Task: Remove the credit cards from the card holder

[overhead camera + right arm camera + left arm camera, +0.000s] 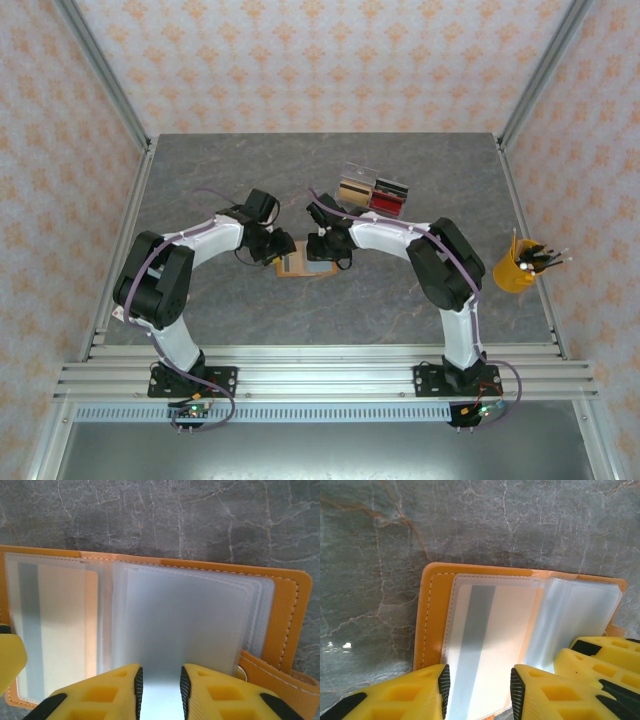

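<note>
Orange card holder (432, 620) lies open. The left gripper (480, 690) and right gripper (161, 692), both part-open and empty, rest on its sleeves (190, 620). The credit card (485, 630) between the left fingers is not yet out.

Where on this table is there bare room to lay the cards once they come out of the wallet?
Bare table lies left of the clear case along the far edge, between that case and the yellow pen cup, and in the near strip between the arm bases. The centre is crowded: left gripper and right gripper meet over the open card holder.
</note>
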